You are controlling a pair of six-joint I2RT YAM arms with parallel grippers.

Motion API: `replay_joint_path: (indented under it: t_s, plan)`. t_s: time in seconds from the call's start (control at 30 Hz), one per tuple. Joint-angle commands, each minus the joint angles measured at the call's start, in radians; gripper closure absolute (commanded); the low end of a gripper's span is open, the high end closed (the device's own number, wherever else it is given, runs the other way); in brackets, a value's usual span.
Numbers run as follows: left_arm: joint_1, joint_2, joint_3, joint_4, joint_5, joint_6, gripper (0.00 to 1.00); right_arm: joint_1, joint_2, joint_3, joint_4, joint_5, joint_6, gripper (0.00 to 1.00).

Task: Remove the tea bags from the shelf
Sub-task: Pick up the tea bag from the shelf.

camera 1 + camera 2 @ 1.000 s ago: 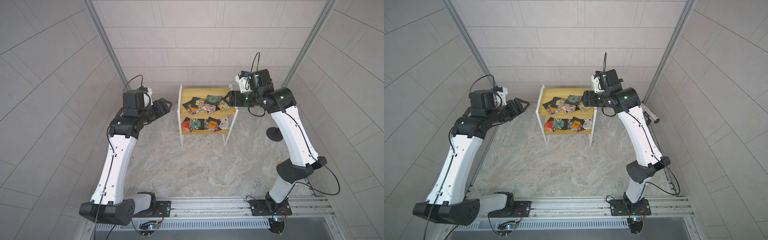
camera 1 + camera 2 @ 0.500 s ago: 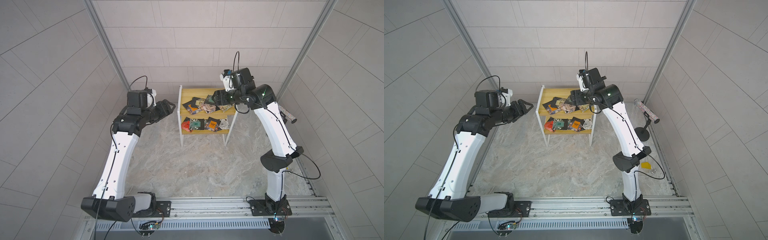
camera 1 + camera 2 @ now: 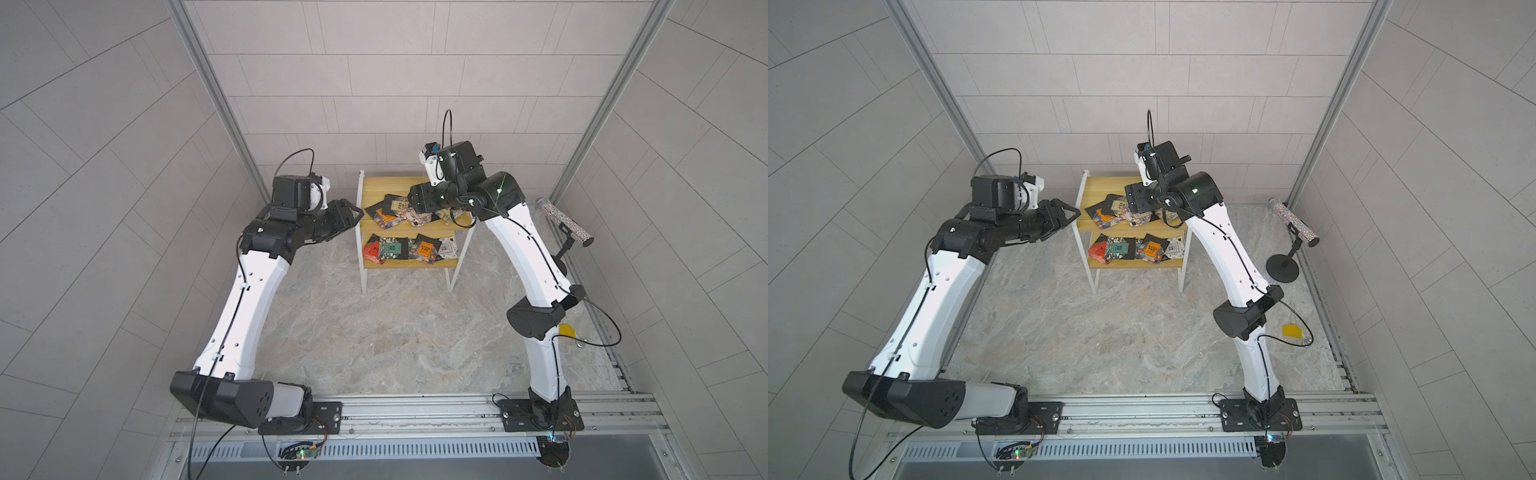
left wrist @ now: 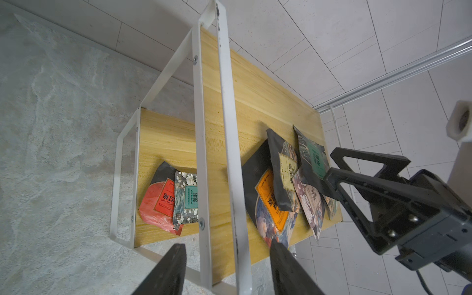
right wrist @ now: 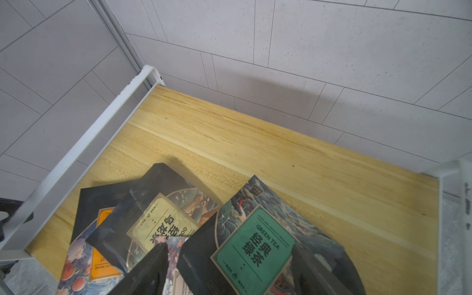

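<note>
Right gripper (image 5: 229, 251) released, spread over green-label tea bag (image 5: 255, 242) on shelf (image 5: 255, 143) top board; top views hide bag. Left gripper (image 3: 356, 215) released, shelf's 9 o'clock.

The left arm (image 3: 249, 307) and right arm (image 3: 528, 249) wear white curved shells between black joints. Thin black cables run along both.

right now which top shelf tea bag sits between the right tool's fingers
The green-labelled GREEN TEA sachet: it lies between the right tool's open fingers; its neighbours carry beige and orange labels.
</note>
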State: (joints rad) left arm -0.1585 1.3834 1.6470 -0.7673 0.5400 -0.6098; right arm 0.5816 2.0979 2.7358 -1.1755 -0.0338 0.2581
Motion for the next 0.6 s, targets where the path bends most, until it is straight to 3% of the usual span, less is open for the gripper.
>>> replay_joint_path:
  t_s: [0.0,0.57]
  plan:
    - [-0.002,-0.007,-0.008,-0.007,0.008,0.02,0.45,0.012,0.015,0.021,0.002,0.065,-0.036,0.21]
    - [-0.001,-0.009,-0.026,-0.01,0.005,0.021,0.46,0.03,0.037,-0.013,-0.065,0.106,-0.06,0.16]
